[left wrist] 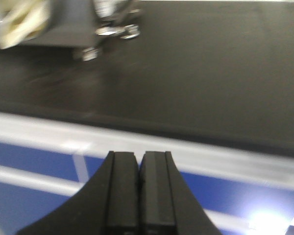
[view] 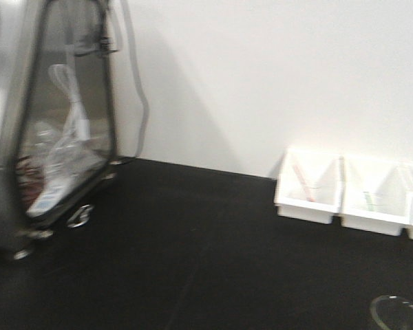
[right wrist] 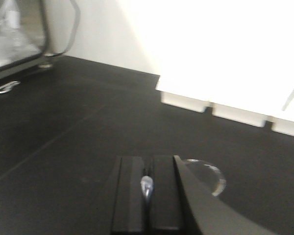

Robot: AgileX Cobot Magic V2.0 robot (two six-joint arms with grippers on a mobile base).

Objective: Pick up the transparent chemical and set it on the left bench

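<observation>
My right gripper (right wrist: 148, 159) is shut on the wall of the transparent chemical beaker (right wrist: 213, 176). A glint of clear glass shows between the fingers and the round rim curves out to the right. The rim also shows in the front view (view: 397, 313) at the bottom right. The dropper does not show. The beaker is low over a matte black countertop (right wrist: 88, 127). My left gripper (left wrist: 138, 154) is shut and empty, in front of this counter's white edge. Blue fronts lie under that edge, so this looks like the blue-cabinet section. The left bench with a white panel is not in view.
A steel appliance with a glass door (view: 48, 124) stands on the counter at the back left. A row of white open bins (view: 344, 189) sits against the white wall at the right. Blue cabinet fronts (left wrist: 245, 191) lie below the counter edge.
</observation>
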